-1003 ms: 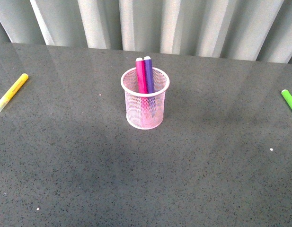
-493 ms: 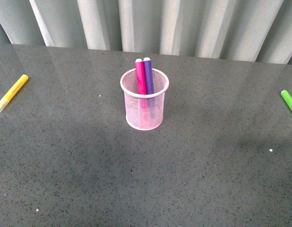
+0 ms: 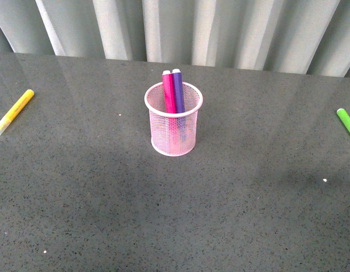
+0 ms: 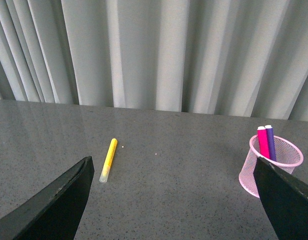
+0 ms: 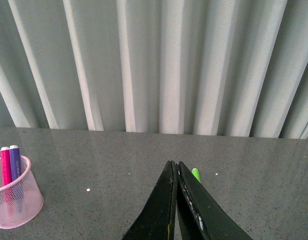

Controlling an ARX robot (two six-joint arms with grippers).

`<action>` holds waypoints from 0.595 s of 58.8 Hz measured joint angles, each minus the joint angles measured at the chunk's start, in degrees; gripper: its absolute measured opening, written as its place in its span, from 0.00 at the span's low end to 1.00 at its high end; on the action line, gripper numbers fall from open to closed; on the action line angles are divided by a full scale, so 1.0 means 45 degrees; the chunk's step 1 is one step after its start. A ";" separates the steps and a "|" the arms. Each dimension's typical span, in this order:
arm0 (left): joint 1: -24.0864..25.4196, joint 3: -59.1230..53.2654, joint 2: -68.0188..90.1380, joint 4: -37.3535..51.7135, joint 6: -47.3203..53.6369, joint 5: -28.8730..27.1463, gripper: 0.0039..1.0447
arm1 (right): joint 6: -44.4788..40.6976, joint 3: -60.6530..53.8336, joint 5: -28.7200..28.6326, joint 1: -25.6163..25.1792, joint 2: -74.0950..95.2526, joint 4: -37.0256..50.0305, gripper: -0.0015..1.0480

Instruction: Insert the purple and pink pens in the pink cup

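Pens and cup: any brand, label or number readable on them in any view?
None readable.
Magenta-pink marker pen: no print visible.
Dark purple marker pen: no print visible.
Light pink wire-mesh cup: no label.
Yellow marker and green marker: too small to show any print.

— What stands on the tabletop (image 3: 175, 215) that an arm has to steer around?

— Only the pink cup (image 3: 173, 131) near the middle, with the pink pen (image 3: 168, 90) and purple pen (image 3: 178, 89) poking above its rim. All around it the surface is bare.

— And the edges?

— A yellow marker (image 3: 13, 111) lies flat far to the left, a green marker (image 3: 347, 122) far to the right, both well apart from the cup. A curtain (image 3: 192, 28) closes off the back.
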 joint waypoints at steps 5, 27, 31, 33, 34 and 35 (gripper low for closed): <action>0.0000 0.0000 0.0005 0.0000 0.0000 0.0005 0.94 | 0.0000 0.0000 0.0000 0.0000 -0.0515 -0.0505 0.03; 0.0000 0.0000 0.0000 0.0000 0.0000 0.0000 0.94 | 0.0000 -0.0005 0.0000 0.0000 -0.2093 -0.2055 0.03; 0.0000 0.0000 0.0000 0.0000 0.0000 0.0000 0.94 | 0.0000 -0.0005 0.0000 0.0000 -0.2336 -0.2297 0.03; 0.0000 0.0000 0.0000 0.0000 0.0000 0.0000 0.94 | 0.0000 -0.0005 0.0000 0.0000 -0.2463 -0.2424 0.03; 0.0000 0.0000 0.0000 0.0000 0.0000 0.0005 0.94 | 0.0000 -0.0005 0.0000 0.0000 -0.2555 -0.2516 0.03; 0.0000 0.0000 0.0000 0.0000 0.0000 0.0000 0.94 | 0.0000 -0.0005 0.0000 0.0000 -0.2613 -0.2569 0.03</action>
